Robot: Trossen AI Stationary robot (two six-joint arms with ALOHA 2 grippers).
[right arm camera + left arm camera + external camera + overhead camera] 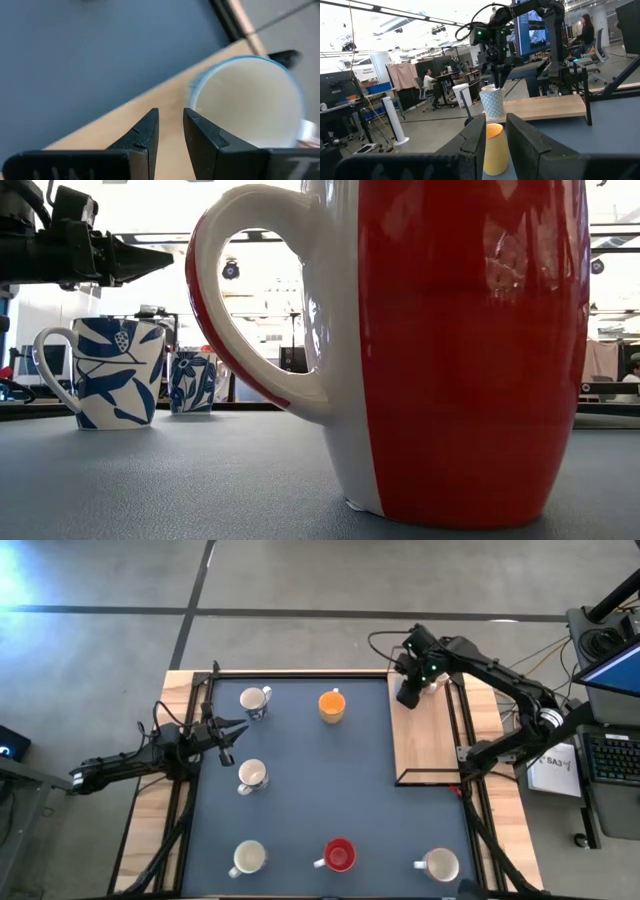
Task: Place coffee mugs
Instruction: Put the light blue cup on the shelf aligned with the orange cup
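Note:
Several coffee mugs stand upright on the blue mat [300, 810]: an orange one [332, 705], a red one [340, 855] and white ones [252, 775]. A white mug with a blue pattern [493, 102] stands on the wooden board [425, 745] at the far right. My right gripper [171, 120] hangs over the board right beside this mug [245, 100]. It points down, its fingers a narrow gap apart with only wood showing between them. My left gripper [496, 131] waits level above the mat's left side, slightly open and holding nothing, with the orange mug [495, 147] beyond it.
A thin black frame [428, 780] edges the wooden board. In the low view the red mug [460, 350] fills the near foreground, with two blue-leaf mugs [100, 375] behind it. Free mat lies in the middle. People sit at desks in the room beyond.

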